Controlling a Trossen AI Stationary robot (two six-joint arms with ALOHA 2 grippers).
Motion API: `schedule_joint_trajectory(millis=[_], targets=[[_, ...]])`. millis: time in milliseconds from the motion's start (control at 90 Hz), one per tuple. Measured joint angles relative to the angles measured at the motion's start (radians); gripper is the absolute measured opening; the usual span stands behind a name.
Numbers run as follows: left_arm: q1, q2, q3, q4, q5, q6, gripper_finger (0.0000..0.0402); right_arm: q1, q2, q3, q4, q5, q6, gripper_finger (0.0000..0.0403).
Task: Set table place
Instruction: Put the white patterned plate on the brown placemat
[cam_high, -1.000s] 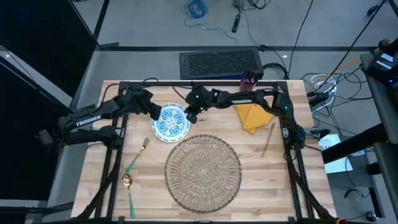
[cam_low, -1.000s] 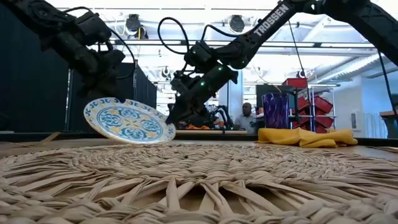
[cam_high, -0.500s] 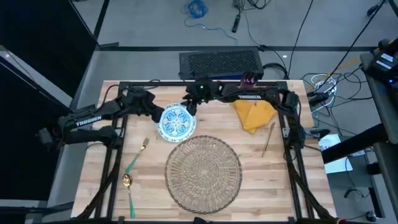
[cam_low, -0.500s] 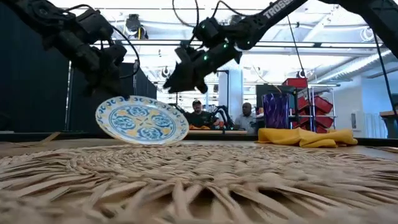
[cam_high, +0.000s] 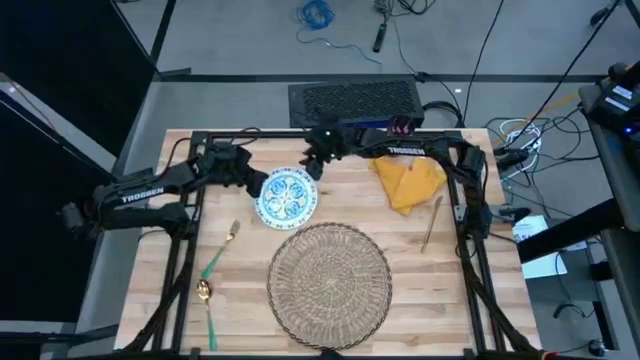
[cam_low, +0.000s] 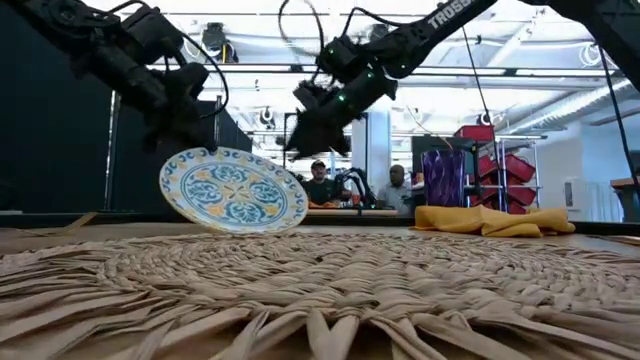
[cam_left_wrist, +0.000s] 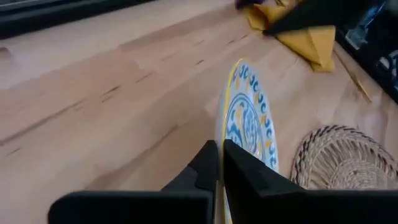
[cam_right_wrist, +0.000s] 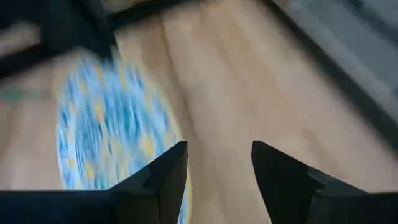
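Observation:
The blue-green patterned plate (cam_high: 287, 196) hangs tilted over the table (cam_high: 460, 300), just beyond the round wicker placemat (cam_high: 328, 277). My left gripper (cam_high: 256, 184) is shut on the plate's left rim. My right gripper (cam_high: 314, 166) stands open, above and beyond the plate's far-right rim, touching nothing. The yellow napkin (cam_high: 408, 182) and slim knife (cam_high: 432, 222) lie flat at the right. The purple cup (cam_high: 400, 127) stands at the far edge. The green-handled fork (cam_high: 222, 250) and spoon (cam_high: 207, 300) lie at the left. My left gripper pinches the plate's rim (cam_left_wrist: 219, 153) between its two fingers, one on each face, slanting down from the table's left. The plate (cam_low: 233, 192) is tilted, its patterned face toward the near side. It looks lifted off the wood, but I cannot tell whether its lowest edge touches.
Black frame rails (cam_high: 186, 250) run along the table's left and right sides and its far edge. Bare wood lies between the placemat and the knife. People (cam_low: 322, 186) sit in the room behind the table.
My right gripper has drawn away from the plate's right rim, going up and toward the far edge. My left gripper has carried the plate a little toward the table's right, and the plate now stands more steeply tipped.

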Motion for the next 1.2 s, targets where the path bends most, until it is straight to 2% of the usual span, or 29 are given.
schedule_joint_trajectory(millis=[100,211,522,700,856,989,1200], targets=[[0.000,0.000,0.000,-0.001,0.000,0.003,0.0000,0.034,0.008,-0.026,-0.113,0.000,-0.023,0.0161],[0.000,0.000,0.000,-0.003,0.001,0.005,0.0000,0.085,0.007,-0.069,-0.118,0.004,-0.026,0.0145],[-0.019,0.000,0.000,-0.012,0.008,0.003,0.0000,0.173,0.002,-0.073,-0.173,0.062,-0.022,0.0106],[-0.041,0.000,0.000,-0.013,0.007,0.003,0.0000,0.193,-0.013,-0.149,-0.168,0.213,-0.028,0.0104],[-0.046,0.000,0.001,-0.020,0.001,0.008,0.0000,0.175,-0.080,-0.292,0.048,0.213,0.023,0.0120],[-0.046,0.000,0.001,-0.032,0.000,0.010,0.0000,0.150,-0.147,-0.421,0.225,0.198,0.064,0.0154],[-0.046,0.000,0.001,-0.031,0.000,0.028,0.0000,0.082,-0.190,-0.583,0.682,0.008,0.206,0.0239]])
